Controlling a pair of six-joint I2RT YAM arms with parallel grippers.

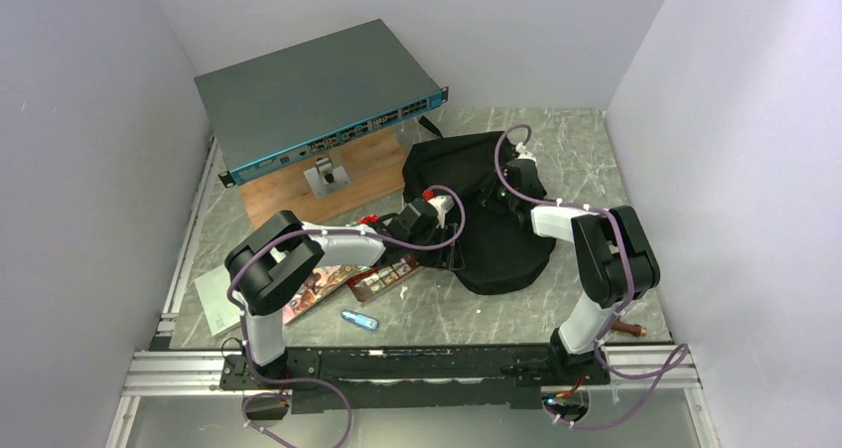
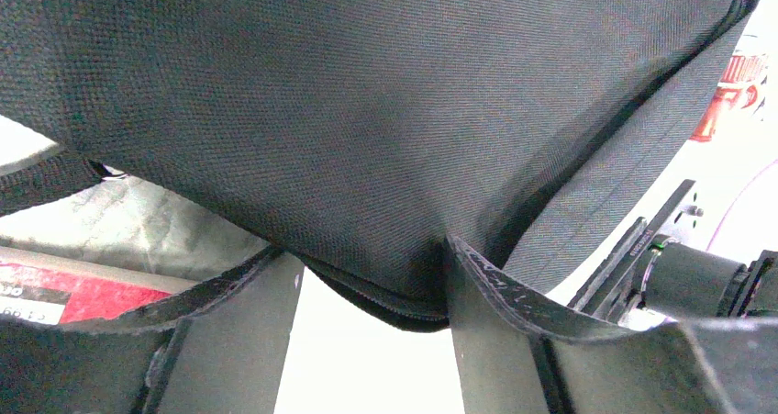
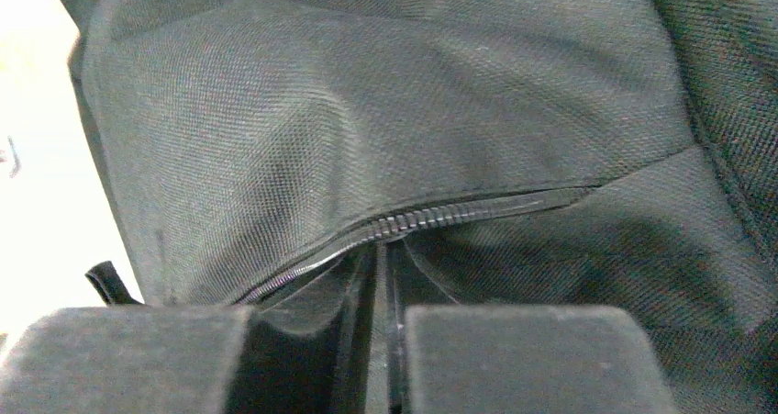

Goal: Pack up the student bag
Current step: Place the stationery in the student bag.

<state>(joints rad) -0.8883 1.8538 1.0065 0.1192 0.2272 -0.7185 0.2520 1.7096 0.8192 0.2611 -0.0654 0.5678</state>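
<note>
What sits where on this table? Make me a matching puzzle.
Things:
1 student bag
2 grey switch box
3 small blue object
4 brown object

Places:
A far left, above the wooden block
B beside the right arm's base
C mid-table, between both arms
D near edge, right of the left arm's base

Pairs: 1-C, 2-A, 3-D, 4-B

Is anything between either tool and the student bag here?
Nothing visible is. The left tool has its fingers either side of an edge of the student bag, and the right tool pinches the fabric beside the zipper.
</note>
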